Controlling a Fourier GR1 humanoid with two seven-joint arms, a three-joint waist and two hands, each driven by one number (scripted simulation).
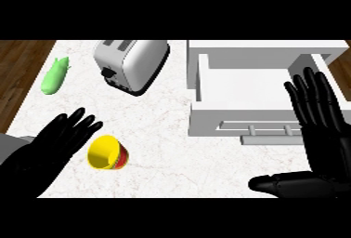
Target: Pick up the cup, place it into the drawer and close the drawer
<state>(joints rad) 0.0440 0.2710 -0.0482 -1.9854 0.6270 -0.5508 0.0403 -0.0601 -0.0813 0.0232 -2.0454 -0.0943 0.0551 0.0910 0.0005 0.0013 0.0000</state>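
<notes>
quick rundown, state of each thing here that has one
cup: upright on the counter, not held
drawer: open, nothing visible inside
toaster: standing upright on the counter
left hand: open, beside the cup
right hand: open, fingers straight, over the drawer's right edge

no readable text, labels or numbers, perhaps too small

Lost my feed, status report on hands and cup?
Both hands open: left hand beside the cup, right hand by the drawer. Cup on counter. Drawer open, nothing between.
</notes>
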